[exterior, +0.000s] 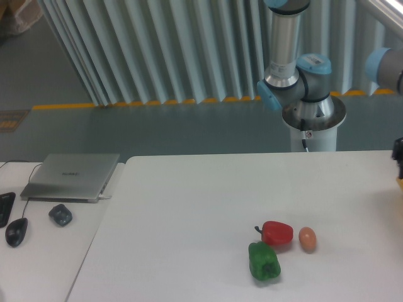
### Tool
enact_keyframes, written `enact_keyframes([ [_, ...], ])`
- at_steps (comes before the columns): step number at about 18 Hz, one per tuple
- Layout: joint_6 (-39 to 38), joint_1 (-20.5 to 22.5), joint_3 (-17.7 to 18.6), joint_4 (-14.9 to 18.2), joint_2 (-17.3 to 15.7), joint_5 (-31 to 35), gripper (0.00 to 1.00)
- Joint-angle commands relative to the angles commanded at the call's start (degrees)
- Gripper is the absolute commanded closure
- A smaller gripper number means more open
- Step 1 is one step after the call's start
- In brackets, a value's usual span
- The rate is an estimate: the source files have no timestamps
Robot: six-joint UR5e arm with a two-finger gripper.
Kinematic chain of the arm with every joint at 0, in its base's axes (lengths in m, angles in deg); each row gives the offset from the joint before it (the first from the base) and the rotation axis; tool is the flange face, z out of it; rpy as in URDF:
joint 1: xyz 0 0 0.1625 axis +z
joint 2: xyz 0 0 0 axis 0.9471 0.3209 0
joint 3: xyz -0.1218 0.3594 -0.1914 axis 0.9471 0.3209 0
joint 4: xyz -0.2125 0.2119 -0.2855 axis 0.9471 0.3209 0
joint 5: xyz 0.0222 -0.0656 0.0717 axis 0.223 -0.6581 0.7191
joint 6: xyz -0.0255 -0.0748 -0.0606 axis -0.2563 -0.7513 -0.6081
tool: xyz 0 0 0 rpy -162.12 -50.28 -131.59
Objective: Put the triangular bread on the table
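I have the arm (pixel 296 69) standing at the upper right of the frame, its base behind the far edge of the counter (pixel 189 207). At the right border, a sliver of dark hardware shows, which I take to be the gripper (pixel 398 151); only its edge is in frame, so I cannot tell how far the jaws are open or whether they have hold of anything. Just below it, right at the frame edge, I see a tiny patch of yellow that may be the bread (pixel 400 182), but too little shows for me to be sure, or to say whether it touches the counter.

Lower right of centre on the counter sit a red pepper (pixel 277 233) and a green pepper (pixel 264 261), touching or nearly so, with an egg (pixel 307 239) just beside the red one on its right.

At the left, on the adjoining desk (pixel 44 258), I see a closed laptop (pixel 72 176), a grey mouse (pixel 61 214) and a black mouse (pixel 16 231).
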Motion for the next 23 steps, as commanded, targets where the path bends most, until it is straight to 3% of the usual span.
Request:
enact_keyframes([
  [8,14.25,2.64,0.09,-0.26,3.33,3.07,0.0],
  [16,16.28,2.65,-0.88,-0.35,6.59,8.35,0.0],
  [23,16.81,1.41,-1.23,-0.35,8.0,8.7,0.0],
])
